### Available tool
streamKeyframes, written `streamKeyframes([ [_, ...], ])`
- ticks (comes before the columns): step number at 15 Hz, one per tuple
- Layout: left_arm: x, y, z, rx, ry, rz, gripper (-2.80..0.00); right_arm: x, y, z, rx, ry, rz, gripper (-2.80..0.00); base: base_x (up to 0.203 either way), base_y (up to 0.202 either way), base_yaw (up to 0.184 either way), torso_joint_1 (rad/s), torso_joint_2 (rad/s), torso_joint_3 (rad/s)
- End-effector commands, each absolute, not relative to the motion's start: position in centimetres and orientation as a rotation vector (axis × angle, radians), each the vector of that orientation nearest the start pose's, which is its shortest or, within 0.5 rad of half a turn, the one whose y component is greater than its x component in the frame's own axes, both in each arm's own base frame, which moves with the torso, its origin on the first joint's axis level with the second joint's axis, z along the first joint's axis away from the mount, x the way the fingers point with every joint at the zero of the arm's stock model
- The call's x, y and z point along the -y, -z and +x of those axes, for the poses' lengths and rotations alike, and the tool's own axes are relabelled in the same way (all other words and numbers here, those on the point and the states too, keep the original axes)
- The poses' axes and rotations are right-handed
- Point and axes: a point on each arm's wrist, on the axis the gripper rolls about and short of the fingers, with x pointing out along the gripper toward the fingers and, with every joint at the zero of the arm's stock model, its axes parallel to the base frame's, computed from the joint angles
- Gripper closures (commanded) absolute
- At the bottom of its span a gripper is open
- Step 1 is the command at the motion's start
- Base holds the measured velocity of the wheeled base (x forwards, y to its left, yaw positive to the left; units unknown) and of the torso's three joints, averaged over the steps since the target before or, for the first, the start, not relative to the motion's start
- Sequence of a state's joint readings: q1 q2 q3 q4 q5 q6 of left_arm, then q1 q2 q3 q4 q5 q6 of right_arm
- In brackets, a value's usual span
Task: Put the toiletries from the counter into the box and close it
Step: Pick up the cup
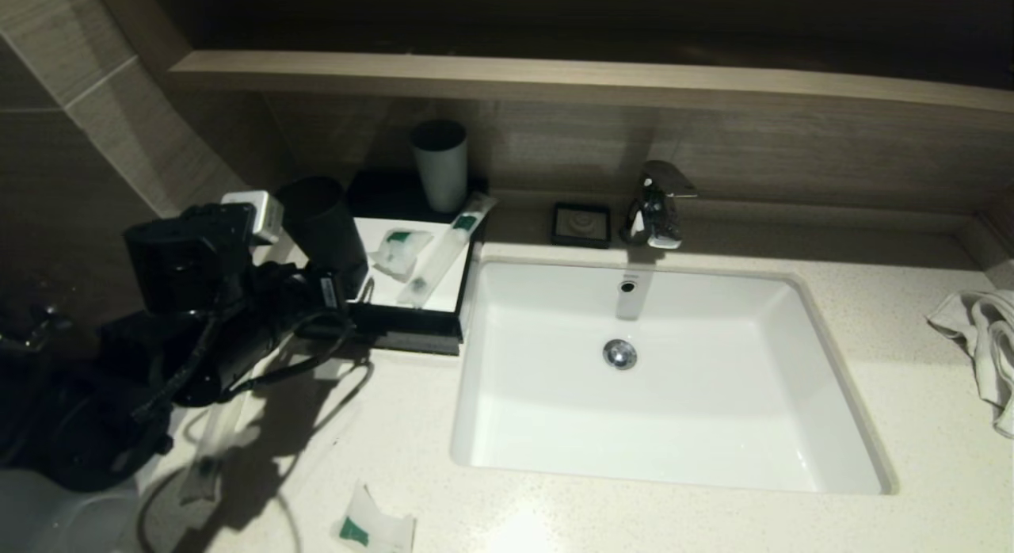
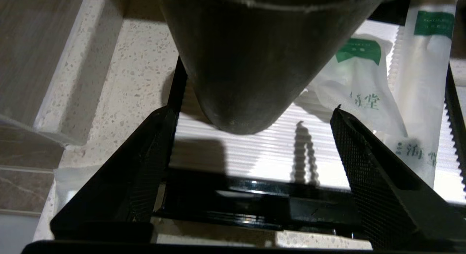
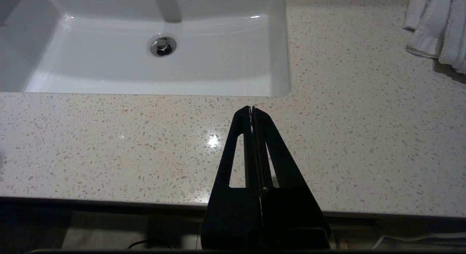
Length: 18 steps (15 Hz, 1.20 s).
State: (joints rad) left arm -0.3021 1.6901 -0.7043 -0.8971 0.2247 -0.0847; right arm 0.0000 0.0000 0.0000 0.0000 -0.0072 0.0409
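Two packets beyond left gripper

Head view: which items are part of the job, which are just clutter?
Job:
- box
- long tube and sachet on its white panel
- sachet and slim tube on the counter

Clutter:
- black cup
- grey cup
- soap dish
- towel
- tap

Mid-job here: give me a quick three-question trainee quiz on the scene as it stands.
1. True or false: the left gripper holds a packet.
2. How many toiletry packets lie on the box, and how many on the counter?
3. The right gripper is: A open, B shut, C hidden.

Key:
1. False; its jaws stand open and empty near the black cup.
2. Two on the box: sachet and tube. Two on the counter: tube, sachet.
3. B.
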Motion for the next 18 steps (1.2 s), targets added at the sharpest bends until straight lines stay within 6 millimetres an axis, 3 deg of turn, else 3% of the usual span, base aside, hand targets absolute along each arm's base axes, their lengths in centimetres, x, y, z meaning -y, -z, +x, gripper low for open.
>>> streamKeyframes([
  [1,8.6,-18.1,29.1,-0.076,0.072,-0.063,-2.80,0.0,-7.5,-2.3,0.000,0.008,0.041,0.00,0.000,0.000,0.000,0.000,0.00,0.000],
  [18,9.7,-17.3,31.0,-0.004,0.000,-0.078,-2.80,0.0,-7.5,-2.3,0.000,0.008,0.041,0.00,0.000,0.000,0.000,0.000,0.00,0.000],
])
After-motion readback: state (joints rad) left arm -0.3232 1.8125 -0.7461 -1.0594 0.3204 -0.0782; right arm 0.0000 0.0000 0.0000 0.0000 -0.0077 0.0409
